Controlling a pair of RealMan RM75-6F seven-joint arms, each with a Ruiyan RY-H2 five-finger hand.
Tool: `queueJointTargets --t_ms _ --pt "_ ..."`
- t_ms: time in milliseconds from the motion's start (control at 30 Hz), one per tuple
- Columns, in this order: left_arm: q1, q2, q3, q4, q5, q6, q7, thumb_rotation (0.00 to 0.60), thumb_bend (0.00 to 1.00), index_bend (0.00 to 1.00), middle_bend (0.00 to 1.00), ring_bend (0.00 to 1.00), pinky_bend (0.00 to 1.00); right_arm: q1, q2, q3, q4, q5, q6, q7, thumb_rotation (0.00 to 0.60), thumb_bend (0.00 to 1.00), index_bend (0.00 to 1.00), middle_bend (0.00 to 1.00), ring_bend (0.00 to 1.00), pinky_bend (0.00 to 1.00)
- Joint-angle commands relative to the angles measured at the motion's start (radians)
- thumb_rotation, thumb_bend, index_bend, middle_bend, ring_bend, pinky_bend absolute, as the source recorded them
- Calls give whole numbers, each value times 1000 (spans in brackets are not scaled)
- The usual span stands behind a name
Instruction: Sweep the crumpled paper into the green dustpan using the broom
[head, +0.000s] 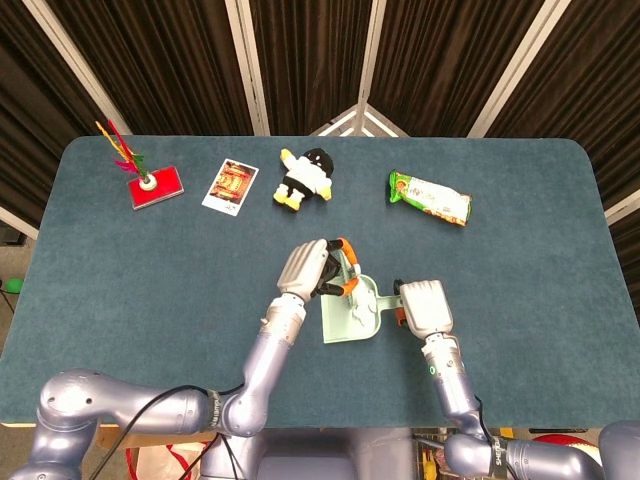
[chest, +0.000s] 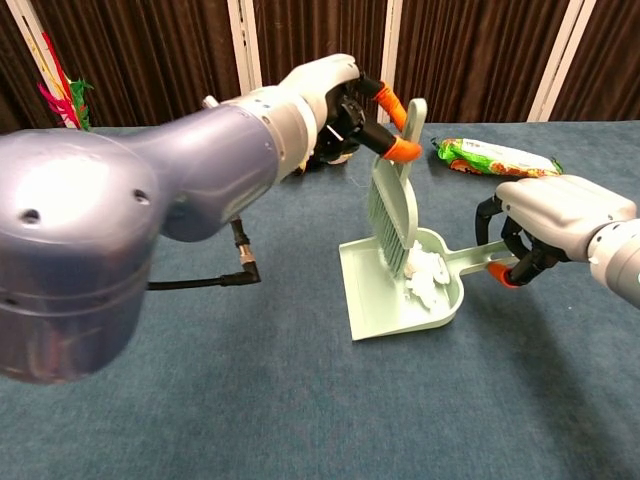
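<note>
With your left hand (chest: 335, 95) gripping the broom (chest: 393, 205) and right hand (chest: 560, 225) holding the green dustpan (chest: 385, 300), lift slowly, or bristles could flick crumpled paper (chest: 428, 275) out.

The dustpan (chest: 390, 300) lies on the table (head: 120, 290) near the middle of the front edge, handle (chest: 478, 262) pointing right. The right hand (chest: 560, 225) grips that handle. The left hand (chest: 335, 95) holds the broom (chest: 395, 190) upright above the pan, bristles down inside it. The crumpled paper (chest: 428, 275) sits in the pan, right of the bristles, against the back wall. Behind, along the far side, left to right: a stand with feathers (head: 150, 180), a card (head: 230, 185), a plush toy (head: 305, 178), a snack packet (head: 430, 196)
</note>
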Motion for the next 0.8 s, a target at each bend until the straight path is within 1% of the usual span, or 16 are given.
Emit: queueJointTargets --t_ms 33,233,433,567,733,767,800 --pt "-2 -24 -24 10 18 8 -30 600 384 757 968 866 920 0 3 2 -3 0 1 -2 600 503 583 807 806 723" --pt "25 -3 -27 -41 37 -14 -51 600 384 757 968 866 920 -3 8 2 -1 6 1 -2 600 503 583 807 806 723" --pt "57 35 -31 -94 34 -25 -57 600 383 757 968 866 920 -7 10 1 1 16 4 -4 600 502 583 807 806 723" --pt "77 56 -44 -133 25 -34 -73 600 383 757 968 866 920 -7 11 0 -1 14 10 -13 600 503 583 807 806 723" --pt "101 96 -41 -184 45 -34 -77 600 384 757 968 866 920 -10 15 2 -6 27 14 -26 600 503 582 807 806 723" --pt "107 104 -43 -196 46 -32 -78 600 383 757 968 866 920 -10 17 2 -8 31 15 -30 600 502 575 807 806 723" --pt "114 115 -46 -209 50 -24 -78 600 383 757 968 866 920 -10 20 1 -10 34 17 -36 600 503 548 807 806 722"
